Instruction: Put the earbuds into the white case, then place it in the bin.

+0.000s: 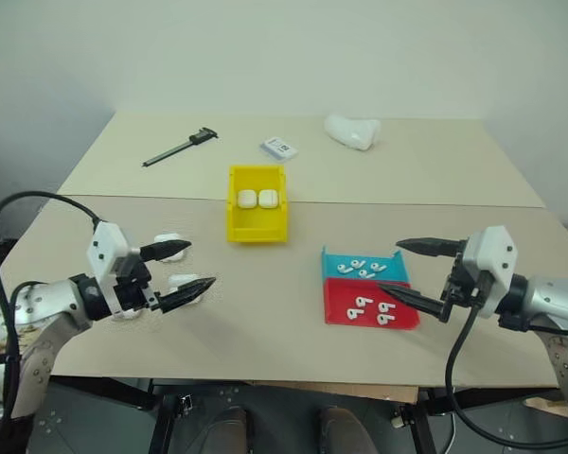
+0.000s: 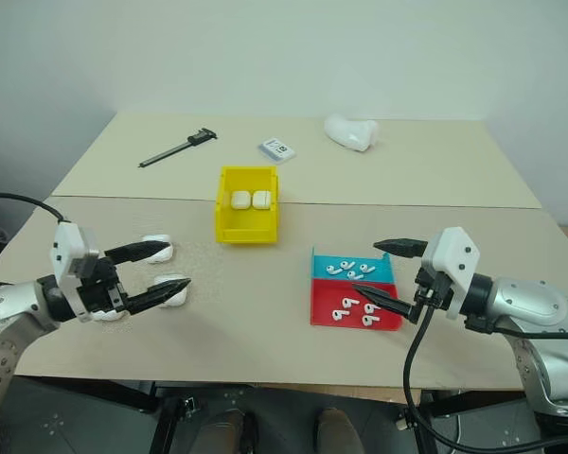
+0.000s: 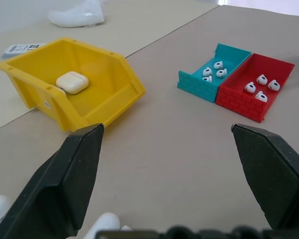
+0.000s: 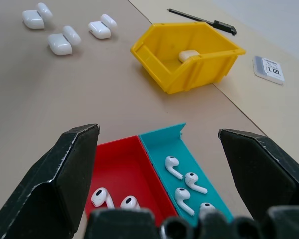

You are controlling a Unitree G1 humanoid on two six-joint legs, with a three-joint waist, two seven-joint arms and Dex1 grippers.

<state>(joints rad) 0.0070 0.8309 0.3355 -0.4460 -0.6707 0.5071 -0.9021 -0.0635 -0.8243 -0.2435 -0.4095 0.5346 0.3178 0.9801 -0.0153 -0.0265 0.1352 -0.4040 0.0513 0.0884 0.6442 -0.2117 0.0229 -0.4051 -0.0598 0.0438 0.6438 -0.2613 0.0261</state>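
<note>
Several white earbuds lie in a teal tray (image 1: 336, 260) and a red tray (image 1: 346, 313) at the table's right front; some of these earbuds (image 4: 182, 169) show close up in the right wrist view. My right gripper (image 1: 390, 266) hangs open just right of the trays, holding nothing. Three white cases (image 4: 64, 41) lie with lids open at the left front. My left gripper (image 1: 199, 265) hovers open over two of them (image 1: 168, 242), gripping nothing. The yellow bin (image 1: 257, 232) stands mid-table with two closed white cases (image 1: 257, 199) inside.
On the far half of the table lie a black caliper (image 1: 182, 147), a small white card (image 1: 279, 148) and a lumpy white object (image 1: 352, 130). A seam crosses the table behind the bin. Bare tabletop lies between the cases and the trays.
</note>
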